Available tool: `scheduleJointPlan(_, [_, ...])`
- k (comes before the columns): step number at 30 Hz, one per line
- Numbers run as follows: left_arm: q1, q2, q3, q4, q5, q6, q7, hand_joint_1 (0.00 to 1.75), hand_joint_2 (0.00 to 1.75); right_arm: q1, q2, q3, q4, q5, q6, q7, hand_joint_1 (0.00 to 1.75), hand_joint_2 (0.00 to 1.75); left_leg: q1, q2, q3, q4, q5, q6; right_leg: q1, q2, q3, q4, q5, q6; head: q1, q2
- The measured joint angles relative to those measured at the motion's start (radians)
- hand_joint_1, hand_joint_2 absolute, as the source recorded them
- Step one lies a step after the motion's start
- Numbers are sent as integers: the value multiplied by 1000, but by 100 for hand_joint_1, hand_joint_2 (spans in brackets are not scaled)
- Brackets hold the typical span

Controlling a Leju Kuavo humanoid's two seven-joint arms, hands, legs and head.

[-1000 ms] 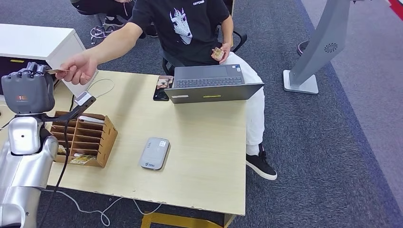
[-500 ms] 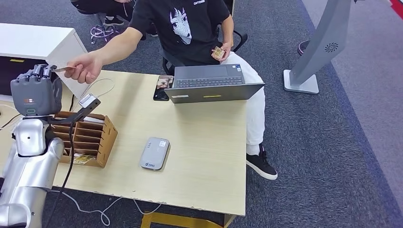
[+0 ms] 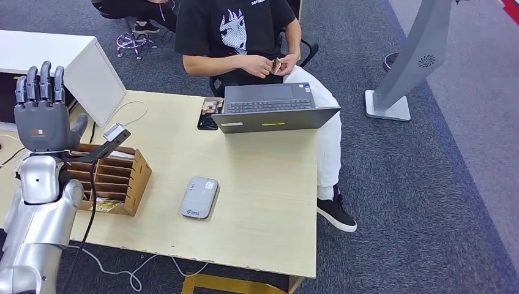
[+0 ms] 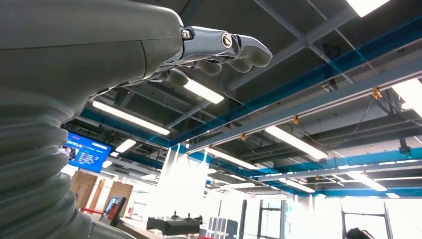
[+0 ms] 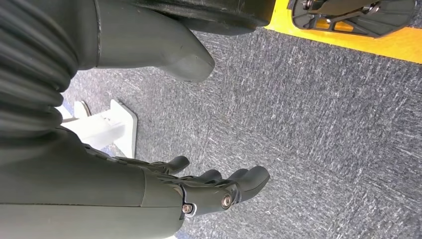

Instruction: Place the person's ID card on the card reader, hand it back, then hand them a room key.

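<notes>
My left hand (image 3: 41, 113) is raised at the table's left end with its fingers straight up and apart, holding nothing; the left wrist view shows its fingers (image 4: 226, 46) against the ceiling. The seated person holds a card (image 3: 277, 64) in both hands at their chest, behind the laptop. The grey card reader (image 3: 199, 197) lies flat near the table's front edge with nothing on it. A cardboard slot box (image 3: 116, 174) with cards (image 3: 105, 205) in its front row stands just right of my left arm. My right hand (image 5: 214, 188) hangs over the carpet, fingers loosely apart and empty.
An open laptop (image 3: 272, 107) and a dark phone (image 3: 210, 115) lie at the table's far side. A small white device (image 3: 114, 130) on a black cable sits above the slot box. A white cabinet (image 3: 67, 58) stands back left, a grey stand (image 3: 409, 64) right.
The person took the card from my left hand and drew their arm back to their chest. My left hand's fingers opened and now point straight up.
</notes>
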Motion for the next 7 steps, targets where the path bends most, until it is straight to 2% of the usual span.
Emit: scheduleJointPlan(7, [31,-2,29,-70,3,0,6,0,175,1,0,4,0,-9,-2,0,0,175,0,0,-1,0,0,0,0,0,0,0,0,0,0,0])
